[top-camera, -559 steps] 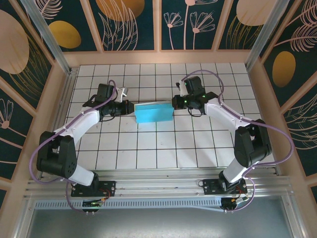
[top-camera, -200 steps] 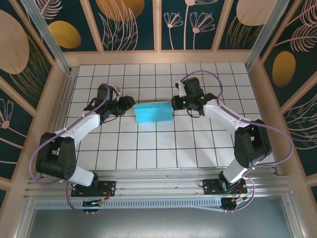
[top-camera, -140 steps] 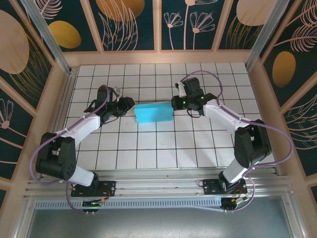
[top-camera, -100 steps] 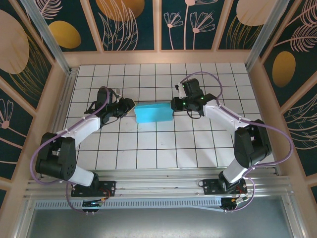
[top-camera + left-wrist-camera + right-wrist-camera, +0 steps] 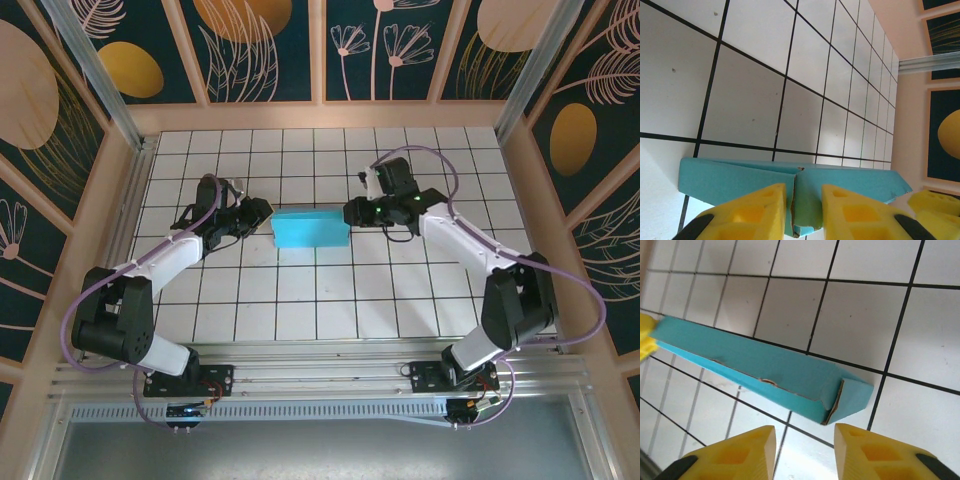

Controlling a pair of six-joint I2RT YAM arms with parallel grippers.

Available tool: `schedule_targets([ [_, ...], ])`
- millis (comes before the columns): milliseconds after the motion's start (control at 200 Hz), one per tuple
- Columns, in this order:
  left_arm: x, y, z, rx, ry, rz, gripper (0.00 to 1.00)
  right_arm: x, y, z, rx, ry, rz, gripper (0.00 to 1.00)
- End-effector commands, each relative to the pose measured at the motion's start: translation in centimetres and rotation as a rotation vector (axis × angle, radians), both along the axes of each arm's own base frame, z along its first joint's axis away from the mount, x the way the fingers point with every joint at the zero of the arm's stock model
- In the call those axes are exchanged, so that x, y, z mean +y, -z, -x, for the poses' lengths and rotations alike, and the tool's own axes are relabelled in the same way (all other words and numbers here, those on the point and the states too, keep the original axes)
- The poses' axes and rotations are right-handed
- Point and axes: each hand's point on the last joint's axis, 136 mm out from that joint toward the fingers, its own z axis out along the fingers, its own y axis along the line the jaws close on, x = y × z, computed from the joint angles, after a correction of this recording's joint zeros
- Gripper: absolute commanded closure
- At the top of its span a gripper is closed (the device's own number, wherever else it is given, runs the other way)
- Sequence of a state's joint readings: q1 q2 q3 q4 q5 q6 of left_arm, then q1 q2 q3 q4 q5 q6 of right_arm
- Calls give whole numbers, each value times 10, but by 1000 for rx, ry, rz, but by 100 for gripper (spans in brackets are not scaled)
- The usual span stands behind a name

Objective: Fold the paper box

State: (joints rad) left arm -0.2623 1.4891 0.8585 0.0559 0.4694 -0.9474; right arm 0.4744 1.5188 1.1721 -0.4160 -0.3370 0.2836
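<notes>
The thin turquoise-blue cardboard mailer box (image 5: 310, 227) is seen lying as a low, closed, long shape near the middle of the white tiled table (image 5: 300, 300). It is bracketed end to end by the two arms, presumably so that one end can be steadied while the other is tucked. The left gripper (image 5: 262, 211) is set at the box's left end. Its yellow fingers (image 5: 747, 212) are drawn nearly together with the end seam in the narrow gap, though whether cardboard is pinched cannot be told. The right gripper (image 5: 352, 212) is held spread and empty just short of the right end, where a flap edge (image 5: 835, 402) is left slightly ajar. Open tiles are available on the near and far sides, and the raised wooden walls (image 5: 320, 118) are well apart.
</notes>
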Motion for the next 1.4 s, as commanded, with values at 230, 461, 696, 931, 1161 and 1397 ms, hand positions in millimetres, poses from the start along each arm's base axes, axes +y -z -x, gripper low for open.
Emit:
schedule_targets([
  [230,7,21,12,91,-19,-59,77,-5,-49,-5,52,100,-339,38],
  [461,8,22,14,91,-18,-67,77,3,-29,-30,124,168,-391,25],
  [696,9,20,14,87,-23,-69,78,3,1,-36,198,226,-398,33],
  [931,9,21,14,88,-23,-67,78,-8,37,-21,248,276,-354,50],
  [1161,9,21,14,89,-22,-63,78,-14,71,-14,282,312,-330,66],
  [1397,14,10,13,48,-35,-92,71,-18,75,-13,284,325,-303,65],
])
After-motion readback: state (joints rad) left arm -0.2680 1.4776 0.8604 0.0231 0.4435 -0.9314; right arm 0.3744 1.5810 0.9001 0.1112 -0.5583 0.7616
